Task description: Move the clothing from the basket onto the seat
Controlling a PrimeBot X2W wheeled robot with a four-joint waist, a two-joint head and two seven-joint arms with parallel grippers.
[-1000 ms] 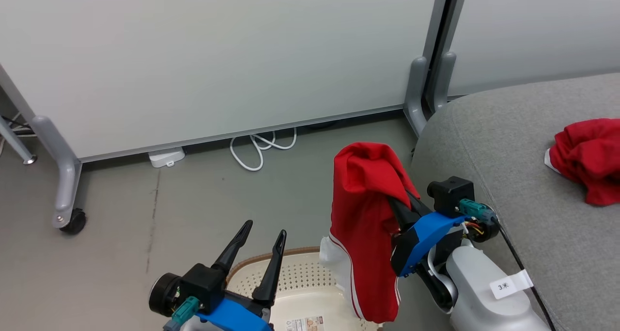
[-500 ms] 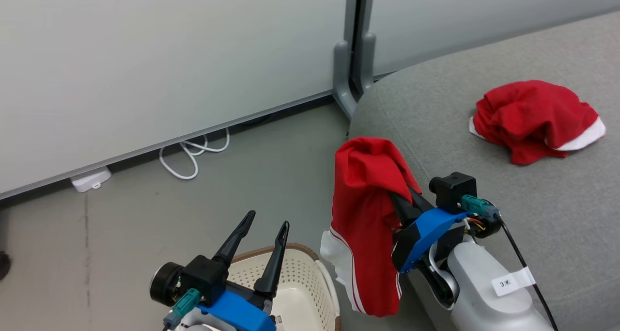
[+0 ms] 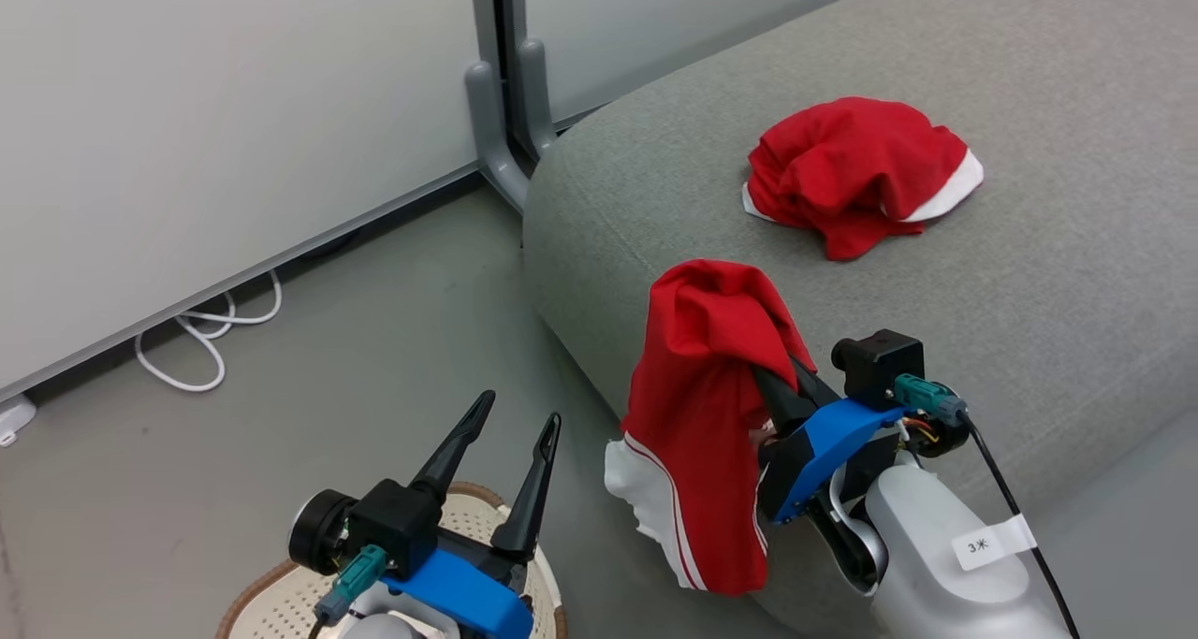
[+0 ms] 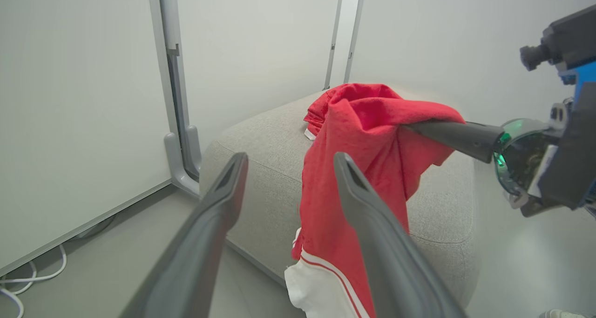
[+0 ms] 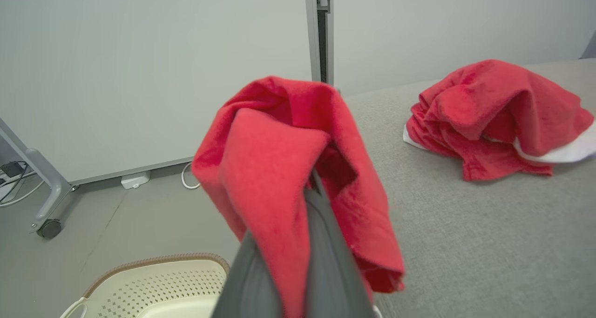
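While the right jaws are clamped on the red garment (image 3: 697,405), which hangs lengthwise below them, the seat (image 3: 1076,321) lies just ahead and rightward; the left jaws stand apart, empty.

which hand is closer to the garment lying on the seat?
Right. The right hand, shut on the second garment, is at the seat's edge near the lying garment; the left hand, open, is farther off, over the basket.

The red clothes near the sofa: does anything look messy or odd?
Slightly. One red garment lies crumpled in a heap on the grey seat, unfolded. The other garment hangs draped over the right gripper, shut on it, beside the seat's edge.
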